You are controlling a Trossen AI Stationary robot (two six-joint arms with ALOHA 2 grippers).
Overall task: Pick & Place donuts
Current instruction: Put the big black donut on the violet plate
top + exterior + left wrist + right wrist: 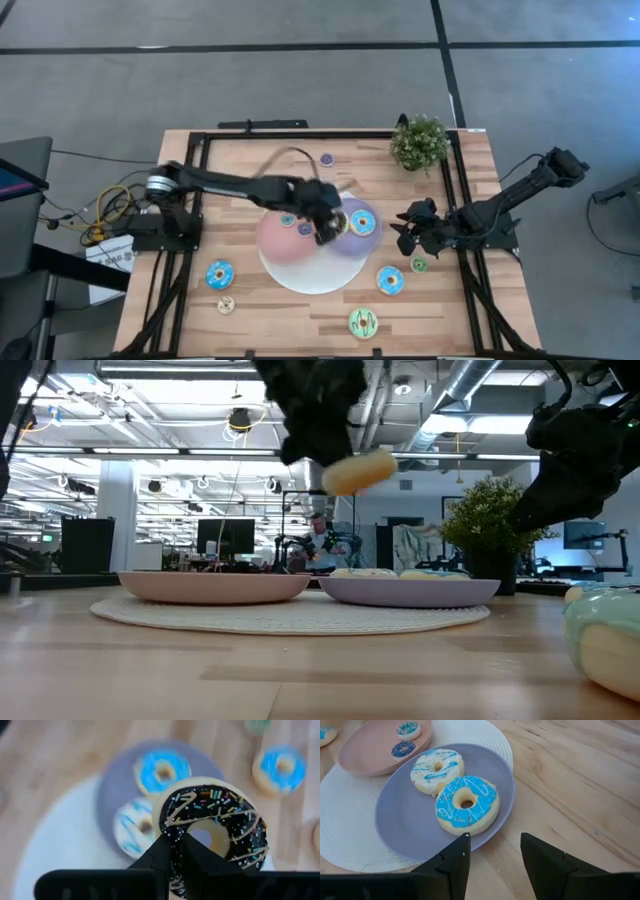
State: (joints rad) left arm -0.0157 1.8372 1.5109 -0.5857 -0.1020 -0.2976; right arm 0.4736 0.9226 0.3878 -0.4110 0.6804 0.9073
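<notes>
Left gripper (pixel 181 851) is clamped on a dark-iced donut (pixel 212 827), up over the purple plate (pixel 400 817) (two donuts there); right gripper (pixel 492 851) sits open nearby.

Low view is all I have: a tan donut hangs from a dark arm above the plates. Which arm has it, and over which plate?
Observer: The left pincer grips it, at the purple plate rim next to the pink plate. It is a dark-iced donut with sprinkles.
Operator: Is there room on the purple one?
Observer: It is half taken: a white donut and a blue donut lie on it, in front of the open right pincer.
</notes>
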